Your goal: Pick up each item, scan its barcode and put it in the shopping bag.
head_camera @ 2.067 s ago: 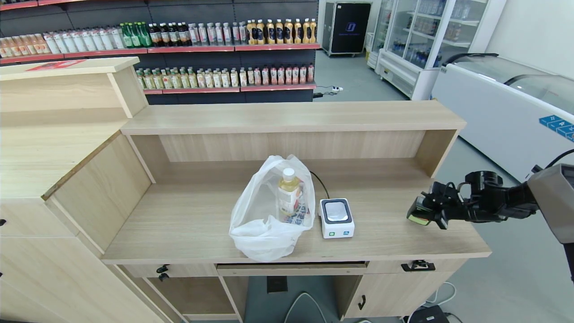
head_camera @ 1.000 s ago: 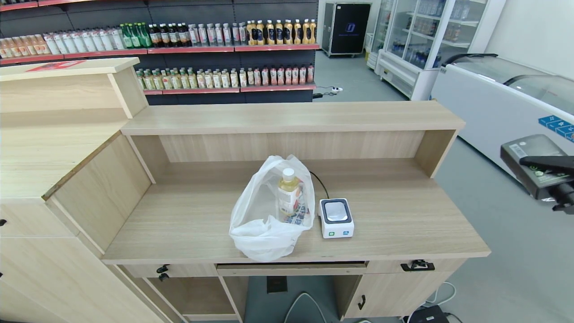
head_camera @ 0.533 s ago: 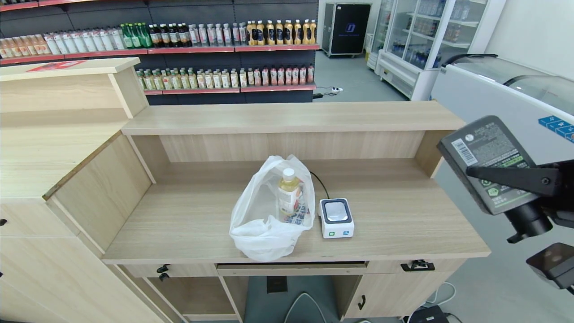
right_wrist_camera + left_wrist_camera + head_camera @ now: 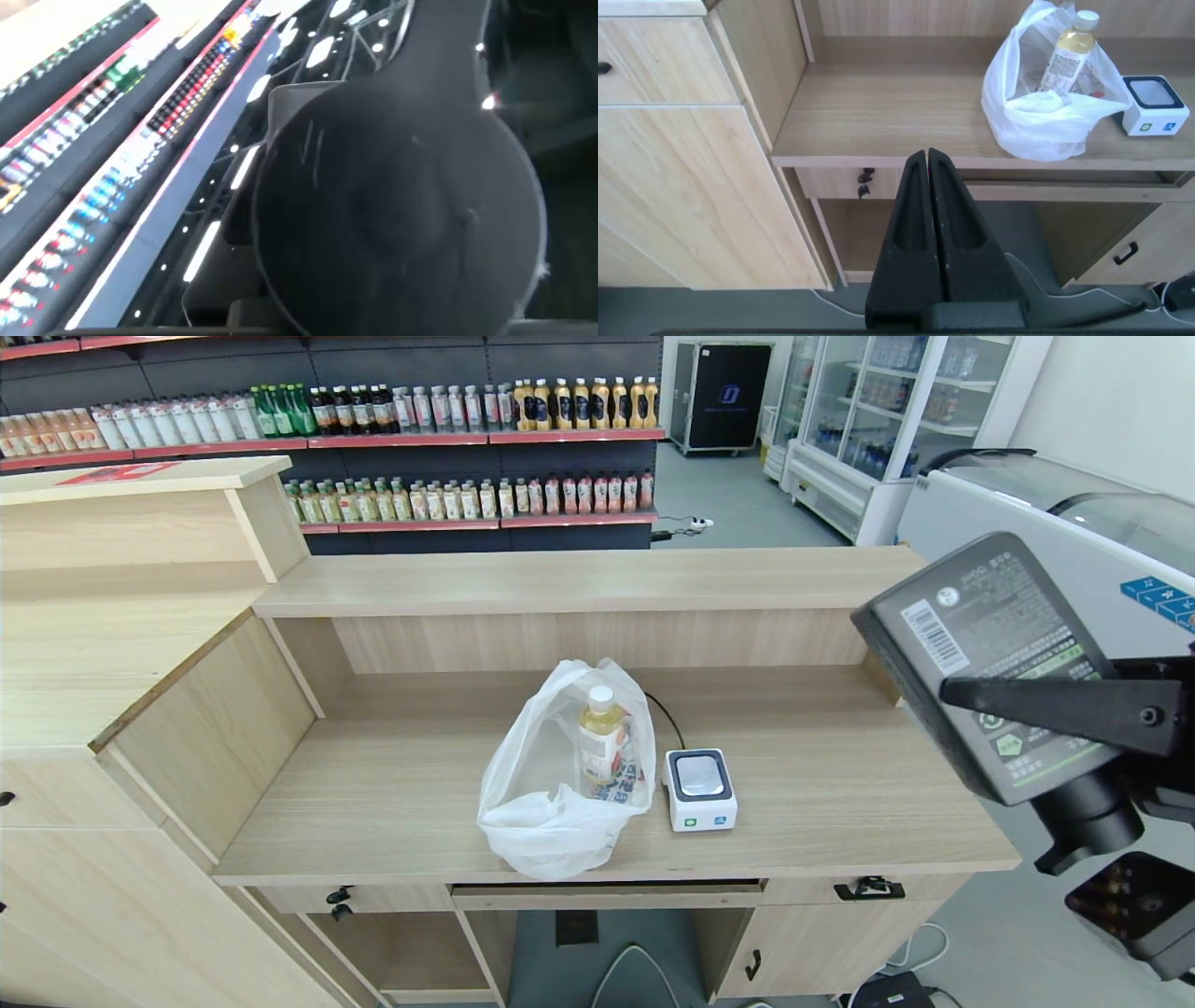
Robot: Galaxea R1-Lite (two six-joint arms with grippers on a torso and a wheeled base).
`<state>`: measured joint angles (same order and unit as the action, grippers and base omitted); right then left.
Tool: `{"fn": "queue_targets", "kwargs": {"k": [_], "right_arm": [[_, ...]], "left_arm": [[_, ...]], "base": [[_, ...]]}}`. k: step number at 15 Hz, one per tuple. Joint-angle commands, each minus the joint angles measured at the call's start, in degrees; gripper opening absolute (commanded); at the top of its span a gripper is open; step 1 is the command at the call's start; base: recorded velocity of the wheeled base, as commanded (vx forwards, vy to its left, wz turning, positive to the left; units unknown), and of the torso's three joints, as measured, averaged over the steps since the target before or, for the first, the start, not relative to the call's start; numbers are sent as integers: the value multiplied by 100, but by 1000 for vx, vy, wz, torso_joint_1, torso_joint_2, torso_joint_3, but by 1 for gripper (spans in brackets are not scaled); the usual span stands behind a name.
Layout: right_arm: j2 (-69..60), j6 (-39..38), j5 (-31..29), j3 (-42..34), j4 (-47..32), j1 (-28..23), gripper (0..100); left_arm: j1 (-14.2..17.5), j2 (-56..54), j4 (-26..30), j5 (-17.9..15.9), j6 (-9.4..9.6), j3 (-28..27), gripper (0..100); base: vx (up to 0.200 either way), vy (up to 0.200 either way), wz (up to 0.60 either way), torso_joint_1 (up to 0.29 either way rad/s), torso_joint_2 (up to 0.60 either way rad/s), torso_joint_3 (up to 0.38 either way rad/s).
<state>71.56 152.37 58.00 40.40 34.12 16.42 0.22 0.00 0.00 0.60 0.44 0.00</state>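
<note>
My right gripper [image 4: 966, 695] is raised beside the counter's right end, shut on a dark grey flat package [image 4: 980, 635] whose barcode label faces the head camera. In the right wrist view the dark package [image 4: 392, 205] sits very close to the lens. A white plastic shopping bag [image 4: 551, 803] stands open mid-counter with a yellow-drink bottle [image 4: 599, 737] upright inside. Just right of the bag sits the white barcode scanner [image 4: 700, 789]. My left gripper [image 4: 928, 163] is shut on nothing, raised before the counter's left front, well away from the bag [image 4: 1046, 103] and scanner [image 4: 1155, 105].
The wooden counter [image 4: 840, 803] has a raised back shelf [image 4: 607, 579] and a taller side unit [image 4: 112, 616] on the left. A drawer handle [image 4: 868, 889] sticks out under the front edge. A chest freezer [image 4: 1055, 541] stands at the right; drink shelves [image 4: 373, 429] line the back.
My right arm swung out past the counter's right end, then came back with the package, which has risen and moved left toward the counter. Bag, bottle and scanner stayed put.
</note>
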Motion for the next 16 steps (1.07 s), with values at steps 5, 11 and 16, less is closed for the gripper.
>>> {"fn": "queue_targets", "kwargs": {"k": [5,11,16], "right_arm": [[42,-234,-632,100,16,1399,0],[-459,-225,-1467,-76,-20,2111,0],[-1030,-155,-1564,-208,-274,2111,0]], "left_arm": [[4,0,0,2,0,0,0],[4,0,0,2,0,0,0],[4,0,0,2,0,0,0]], "base": [[0,0,0,0,0,0],[0,0,0,0,0,0],[0,0,0,0,0,0]]}}
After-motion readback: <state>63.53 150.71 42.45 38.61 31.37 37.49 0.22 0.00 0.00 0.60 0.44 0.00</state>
